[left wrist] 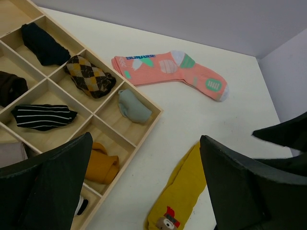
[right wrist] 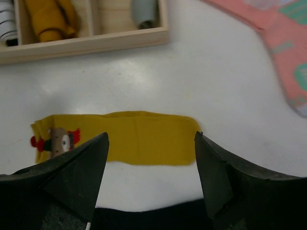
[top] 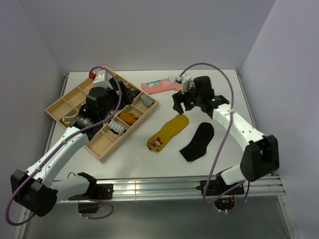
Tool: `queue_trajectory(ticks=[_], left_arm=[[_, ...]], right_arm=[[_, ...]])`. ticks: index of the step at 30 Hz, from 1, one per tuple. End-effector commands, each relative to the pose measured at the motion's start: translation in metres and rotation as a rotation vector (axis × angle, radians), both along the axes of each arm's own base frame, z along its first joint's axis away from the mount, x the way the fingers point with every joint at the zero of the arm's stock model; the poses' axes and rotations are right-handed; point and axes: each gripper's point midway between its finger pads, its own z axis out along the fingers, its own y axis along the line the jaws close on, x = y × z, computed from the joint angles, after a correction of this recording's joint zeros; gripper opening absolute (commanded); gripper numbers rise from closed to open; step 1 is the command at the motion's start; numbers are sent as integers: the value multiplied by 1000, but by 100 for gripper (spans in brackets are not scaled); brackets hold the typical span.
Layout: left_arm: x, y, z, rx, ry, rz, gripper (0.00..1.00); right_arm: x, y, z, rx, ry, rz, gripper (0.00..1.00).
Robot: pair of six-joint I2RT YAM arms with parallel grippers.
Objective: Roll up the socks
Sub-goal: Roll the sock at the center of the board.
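Note:
The mustard-yellow sock [top: 168, 132] lies flat and stretched out on the white table, its patterned cuff toward the near side. Just to its right, the black sock [top: 198, 142] also lies flat. My right gripper [top: 192, 110] hovers open above the yellow sock's toe end; in the right wrist view the yellow sock [right wrist: 139, 136] and the black sock [right wrist: 148, 213] show between its spread fingers [right wrist: 72, 177]. My left gripper [top: 124, 89] is open over the wooden tray and holds nothing. In its wrist view the yellow sock [left wrist: 184, 196] lies low between the fingers [left wrist: 249, 182].
A wooden divided tray [top: 102, 149] at the left holds several small sock bundles, among them an argyle one [left wrist: 91, 76] and a striped one [left wrist: 43, 117]. A pink patterned sock [top: 159, 85] lies flat at the back of the table. Walls close in behind and on both sides.

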Motion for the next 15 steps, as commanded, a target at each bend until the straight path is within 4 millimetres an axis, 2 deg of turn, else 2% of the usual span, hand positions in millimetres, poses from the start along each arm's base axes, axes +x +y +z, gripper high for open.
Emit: queue_trajectory(ticks=[1, 3, 7, 11, 15], left_arm=[[4, 5, 17, -24, -34, 45, 99], [6, 9, 17, -32, -27, 70, 99], [11, 20, 24, -37, -13, 126, 97], [14, 36, 39, -88, -40, 181, 94], [14, 62, 57, -150, -75, 243, 92]], right_arm=[[-14, 41, -18, -87, 41, 91, 79], [-29, 63, -34, -111, 71, 149, 76], [-58, 85, -57, -143, 137, 234, 74], [-85, 99, -78, -181, 193, 296, 73], [-104, 112, -91, -212, 210, 341, 73]])
